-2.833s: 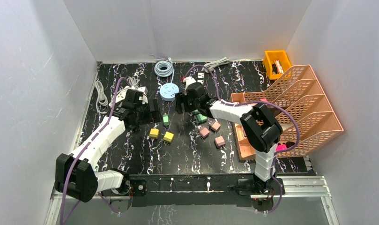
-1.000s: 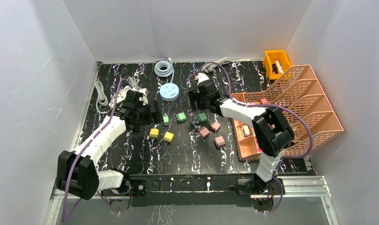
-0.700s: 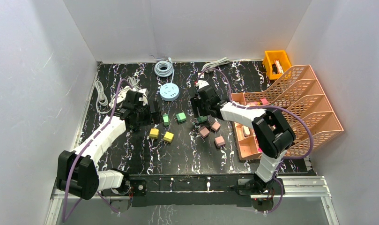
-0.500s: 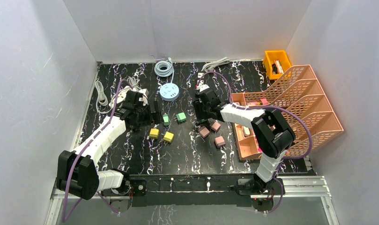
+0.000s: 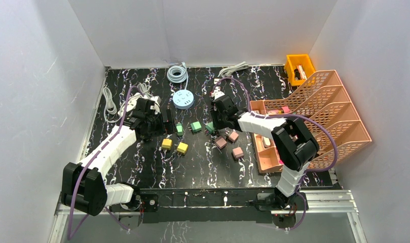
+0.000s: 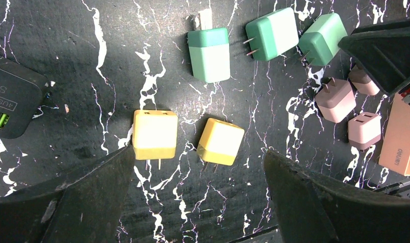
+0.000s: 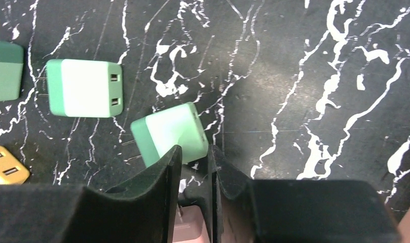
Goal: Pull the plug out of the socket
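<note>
The round light-blue socket (image 5: 183, 99) lies at the back of the table with nothing plugged into it. Three green plugs lie loose: one (image 5: 209, 127) (image 7: 170, 134) right at my right gripper's tips, two more (image 5: 195, 126) (image 5: 179, 129) to its left. My right gripper (image 5: 214, 121) (image 7: 195, 157) hangs low over the table, jaws nearly together with nothing between them. My left gripper (image 5: 161, 124) (image 6: 197, 195) is wide open and empty above two yellow plugs (image 6: 154, 134) (image 6: 220, 142).
A black power strip (image 5: 167, 117) (image 6: 10, 104) lies beside the left gripper. Three pink plugs (image 5: 221, 143) (image 5: 233, 136) (image 5: 237, 152) lie near the right gripper. Orange file trays (image 5: 314, 116), a yellow bin (image 5: 299, 67) and coiled cables (image 5: 177, 74) line the right and back.
My right gripper came forward from the back of the table down to the green plug, which has slid a little to the left. The left arm has not moved.
</note>
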{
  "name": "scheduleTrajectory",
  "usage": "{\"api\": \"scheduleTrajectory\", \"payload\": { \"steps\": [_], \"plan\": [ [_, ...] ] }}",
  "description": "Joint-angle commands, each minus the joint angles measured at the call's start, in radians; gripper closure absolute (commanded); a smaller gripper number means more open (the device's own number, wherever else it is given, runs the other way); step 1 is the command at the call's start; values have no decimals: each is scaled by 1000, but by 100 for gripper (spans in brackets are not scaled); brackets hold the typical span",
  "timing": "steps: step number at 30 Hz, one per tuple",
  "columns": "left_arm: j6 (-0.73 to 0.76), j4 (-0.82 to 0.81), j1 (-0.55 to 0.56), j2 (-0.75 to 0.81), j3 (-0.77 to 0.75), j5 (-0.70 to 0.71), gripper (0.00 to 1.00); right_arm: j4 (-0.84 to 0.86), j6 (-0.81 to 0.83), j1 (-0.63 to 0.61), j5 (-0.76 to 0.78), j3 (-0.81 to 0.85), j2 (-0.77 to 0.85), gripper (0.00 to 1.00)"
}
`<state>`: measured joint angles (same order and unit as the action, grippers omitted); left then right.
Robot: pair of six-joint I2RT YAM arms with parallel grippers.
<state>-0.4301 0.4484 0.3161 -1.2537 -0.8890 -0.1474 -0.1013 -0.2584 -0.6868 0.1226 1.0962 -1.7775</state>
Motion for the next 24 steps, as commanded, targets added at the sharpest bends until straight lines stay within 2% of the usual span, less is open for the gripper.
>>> {"api": "scheduleTrajectory", "payload": {
  "steps": [1, 3, 5, 11, 17, 24],
  "plan": [
    [8, -1, -6, 6, 15, -22, 2, 2, -12, -37, -42, 33, -26, 68],
    [9, -1, -6, 4, 13, -24, 2, 0, -16, -47, -29, 37, -32, 64],
    [10, 1, -7, 6, 13, -24, 2, 2, -23, -49, -8, 35, -23, 51],
    [14, 1, -9, 6, 12, -29, 2, 20, 33, -48, 19, 38, 28, 32],
    [14, 1, -9, 9, 9, -32, 2, 5, 120, -47, -80, 59, 4, 27],
    [21, 5, -11, 11, 9, -29, 2, 83, 113, -46, -182, 23, 30, 26]
  ]
}}
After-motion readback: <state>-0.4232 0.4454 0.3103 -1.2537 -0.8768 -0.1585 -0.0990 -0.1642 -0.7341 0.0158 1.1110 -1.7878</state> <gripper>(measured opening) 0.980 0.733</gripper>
